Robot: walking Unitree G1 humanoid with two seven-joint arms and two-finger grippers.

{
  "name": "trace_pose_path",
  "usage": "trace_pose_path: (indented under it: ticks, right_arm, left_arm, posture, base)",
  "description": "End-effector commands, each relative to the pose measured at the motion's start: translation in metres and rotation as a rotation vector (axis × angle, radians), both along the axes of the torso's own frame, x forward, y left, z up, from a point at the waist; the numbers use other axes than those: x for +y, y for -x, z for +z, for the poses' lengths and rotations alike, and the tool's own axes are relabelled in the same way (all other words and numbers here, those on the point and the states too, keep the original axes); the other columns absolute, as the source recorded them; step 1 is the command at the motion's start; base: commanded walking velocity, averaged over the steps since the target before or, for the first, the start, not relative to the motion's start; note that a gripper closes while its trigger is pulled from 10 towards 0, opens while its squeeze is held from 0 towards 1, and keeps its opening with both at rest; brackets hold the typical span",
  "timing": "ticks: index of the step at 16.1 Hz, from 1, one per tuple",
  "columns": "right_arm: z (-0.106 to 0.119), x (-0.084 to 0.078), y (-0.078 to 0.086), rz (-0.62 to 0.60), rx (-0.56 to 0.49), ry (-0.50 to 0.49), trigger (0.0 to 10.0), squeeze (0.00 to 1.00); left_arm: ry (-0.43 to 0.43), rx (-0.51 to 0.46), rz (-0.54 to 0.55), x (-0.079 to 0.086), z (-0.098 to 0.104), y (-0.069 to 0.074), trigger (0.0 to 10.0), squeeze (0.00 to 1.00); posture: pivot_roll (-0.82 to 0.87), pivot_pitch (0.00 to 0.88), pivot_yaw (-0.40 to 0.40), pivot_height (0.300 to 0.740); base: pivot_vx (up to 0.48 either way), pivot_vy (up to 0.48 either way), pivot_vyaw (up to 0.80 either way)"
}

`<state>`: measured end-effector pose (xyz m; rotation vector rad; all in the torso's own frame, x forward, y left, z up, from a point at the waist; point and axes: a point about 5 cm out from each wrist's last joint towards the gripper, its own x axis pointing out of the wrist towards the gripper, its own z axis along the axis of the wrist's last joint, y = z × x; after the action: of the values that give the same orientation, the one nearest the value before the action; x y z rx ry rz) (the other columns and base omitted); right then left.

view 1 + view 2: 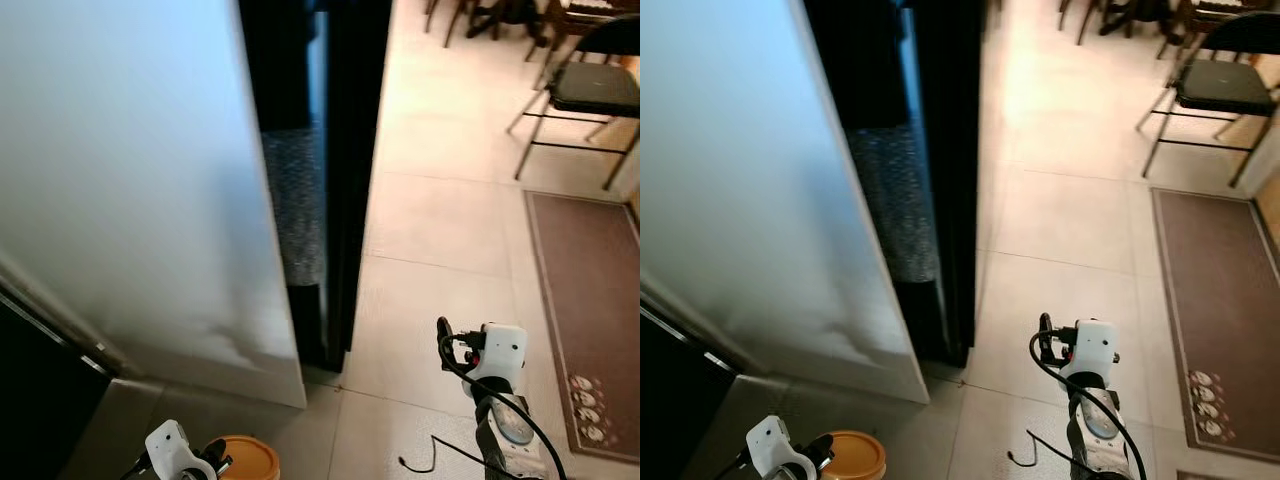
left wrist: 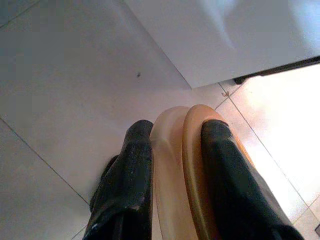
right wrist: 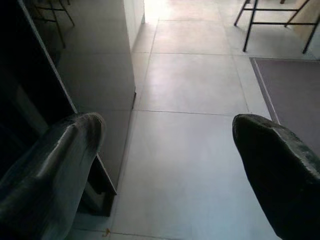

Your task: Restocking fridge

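Pale tile floor (image 1: 440, 220) everywhere, a brown mat (image 1: 590, 300) off to my right, a black chair (image 1: 585, 90) further back by some dining furniture. Right in front of me is the fridge: its big white side wall is toward me, with the dark edge of its shut front beside it. Can't make out any shelves from here, it's shut.

My left tool (image 2: 172, 165) is down low near the bottom edge of that side wall, clamped on an orange lid (image 2: 192, 165), one finger each side, gripping it edge-on. Makes sense to pinch it that way, since the rim is the only thin bit to grab. Whatever's under the lid I can't see, but I'm guessing it's the thing to go in the fridge.

My right tool (image 3: 170, 150) is held out over bare floor, fingers wide apart, nothing in it. Probably kept free for the door.

So the item's in hand, not yet inside. I reckon I need to step around the side wall first.
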<state>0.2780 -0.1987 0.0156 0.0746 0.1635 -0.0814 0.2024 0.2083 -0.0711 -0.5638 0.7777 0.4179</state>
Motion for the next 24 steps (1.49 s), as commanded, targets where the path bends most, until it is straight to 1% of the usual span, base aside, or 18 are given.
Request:
trace_pose_path:
  ticks: [1,7,11,16,24]
  right_arm:
    - [-0.0025,0.0002,0.003,-0.001,0.007,0.0,10.0,0.0]
    - [0.0,0.0012,0.0006,0.0,-0.004,0.002,10.0,0.0]
    - [0.0002,0.0007,0.0004,-0.004,-0.005,0.003,10.0,0.0]
    - [0.004,0.0014,-0.0024,-0.003,-0.021,0.007,10.0,0.0]
    - [0.0042,0.0012,-0.0023,-0.001,-0.02,0.02,10.0,0.0]
  left_arm:
    - [0.004,0.028,0.005,0.0007,-0.0037,0.0066,10.0,0.0]
    - [-0.005,0.029,-0.003,0.001,-0.0035,0.0064,10.0,0.0]
    - [-0.006,0.013,-0.006,0.0004,-0.0025,0.0049,10.0,0.0]
    - [-0.013,0.017,-0.023,0.0008,-0.0027,0.0053,10.0,0.0]
    - [-0.017,0.021,-0.038,0.0,-0.0033,0.0061,10.0,0.0]
  posture:
    - [-0.1,0.087,0.045,0.74]
    - [-0.1,0.087,0.045,0.74]
    - [-0.1,0.087,0.045,0.74]
    - [-0.1,0.087,0.046,0.74]
    - [-0.1,0.087,0.047,0.74]
  base:
    - [0.0,0.442,0.0]
    - [0.0,0.363,0.0]
    - [0.0,0.0,0.0]
    - [0.0,0.0,0.0]
    - [0.0,0.0,0.0]
